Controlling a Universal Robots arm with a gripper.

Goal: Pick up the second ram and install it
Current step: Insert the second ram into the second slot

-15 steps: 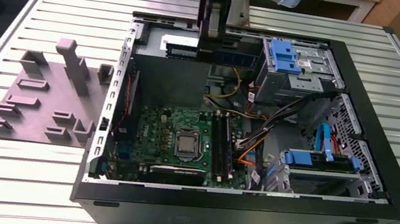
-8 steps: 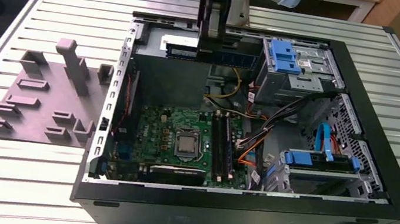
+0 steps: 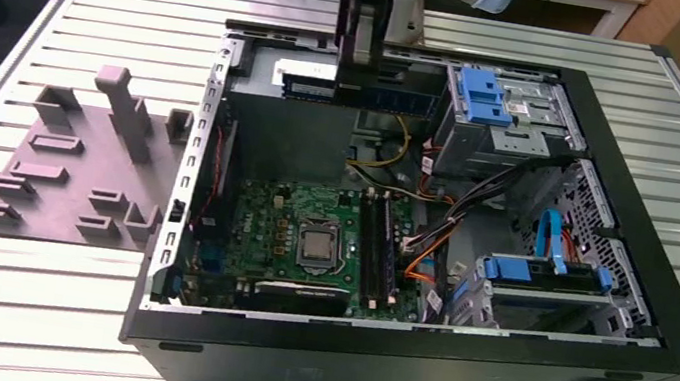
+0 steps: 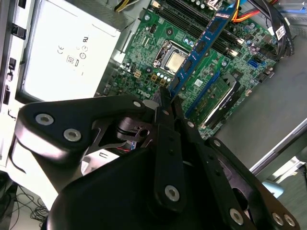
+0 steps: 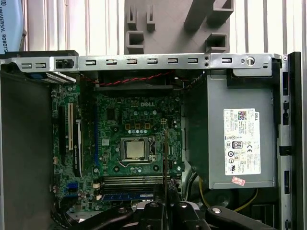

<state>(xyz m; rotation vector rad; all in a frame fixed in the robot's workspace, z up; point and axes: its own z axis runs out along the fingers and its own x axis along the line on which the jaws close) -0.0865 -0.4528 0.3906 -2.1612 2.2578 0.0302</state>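
Gripper (image 4: 167, 96) clenched on the second ram (image 4: 204, 43), aloft over the case's (image 3: 642, 332) far end — carrying step, I judge. Seating calls for squaring it over an empty slot on the motherboard (image 3: 289, 213).

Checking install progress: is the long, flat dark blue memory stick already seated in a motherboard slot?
No: in the second wrist view the black hand grips the dark blue memory stick clear of the green motherboard.

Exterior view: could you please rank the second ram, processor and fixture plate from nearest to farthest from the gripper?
1. second ram, clamped in the gripper
2. processor, inside the case
3. fixture plate, outside, exterior view's left
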